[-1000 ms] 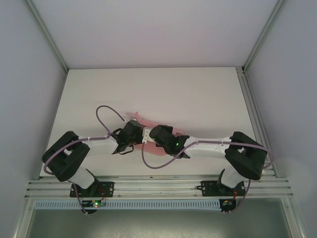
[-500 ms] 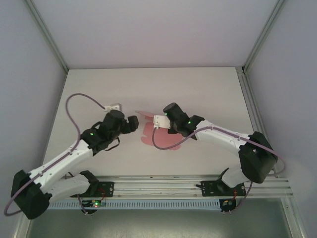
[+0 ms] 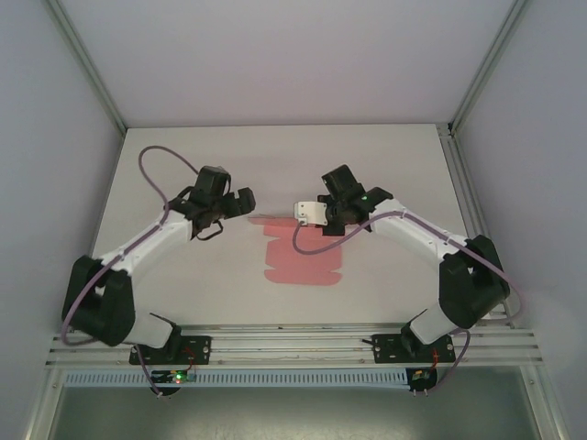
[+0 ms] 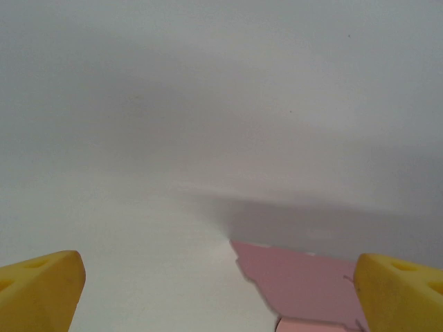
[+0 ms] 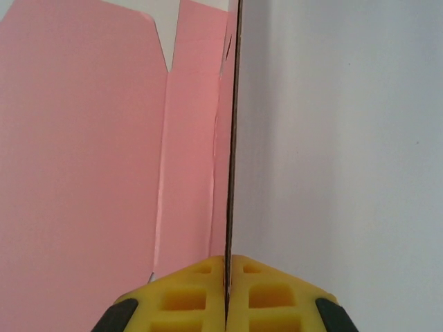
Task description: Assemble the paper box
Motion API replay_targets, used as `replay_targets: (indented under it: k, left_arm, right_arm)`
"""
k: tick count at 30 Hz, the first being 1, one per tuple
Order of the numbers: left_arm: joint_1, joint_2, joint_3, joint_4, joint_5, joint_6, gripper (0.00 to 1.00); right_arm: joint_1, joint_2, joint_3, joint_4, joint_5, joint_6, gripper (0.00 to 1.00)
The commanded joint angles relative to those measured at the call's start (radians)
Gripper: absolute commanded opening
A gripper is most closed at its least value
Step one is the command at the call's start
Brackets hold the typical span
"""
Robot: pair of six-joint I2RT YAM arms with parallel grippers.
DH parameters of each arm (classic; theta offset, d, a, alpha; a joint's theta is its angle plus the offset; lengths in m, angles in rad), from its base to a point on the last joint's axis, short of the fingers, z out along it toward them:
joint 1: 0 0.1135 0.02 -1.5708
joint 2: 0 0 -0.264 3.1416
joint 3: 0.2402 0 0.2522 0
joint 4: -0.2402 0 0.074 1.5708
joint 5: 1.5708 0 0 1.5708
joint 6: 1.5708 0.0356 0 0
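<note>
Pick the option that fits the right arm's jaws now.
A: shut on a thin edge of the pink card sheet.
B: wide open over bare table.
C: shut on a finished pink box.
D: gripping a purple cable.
A: in the right wrist view the yellow jaws meet on a panel, seen edge-on, of the pink paper box sheet, which is not yet folded into a box.
</note>
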Motion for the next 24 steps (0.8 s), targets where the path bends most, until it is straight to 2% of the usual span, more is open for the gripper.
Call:
replay_targets:
  k: [1, 5, 7, 12, 17, 24]
  left_arm:
    - [0.012, 0.088, 0.116, 0.009, 0.037, 0.068, 1.0]
    - [0.008, 0.139, 0.142, -0.017, 0.209, 0.15, 1.0]
    - [0.004, 0.135, 0.128, -0.032, 0.232, 0.18, 1.0]
    - [-0.013, 0.104, 0.091, -0.081, 0.235, 0.205, 1.0]
    - [-0.059, 0.088, 0.082, -0.105, 0.295, 0.248, 1.0]
    - [-0.135, 0.03, 0.074, -0.168, 0.263, 0.308, 0.98]
  right_arm:
    - [-0.022, 0.031, 0.022, -0.047, -0.087, -0.02, 0.0]
    - [-0.056, 0.034, 0.034, -0.026, -0.114, 0.009, 0.0]
    - [-0.064, 0.028, 0.031, -0.017, -0.128, 0.012, 0.0]
    - [-0.077, 0.038, 0.045, -0.016, -0.135, 0.042, 0.0]
    - [-0.085, 0.062, 0.07, -0.014, -0.135, 0.096, 0.0]
    - [-0.113, 0.121, 0.127, -0.042, -0.117, 0.177, 0.0]
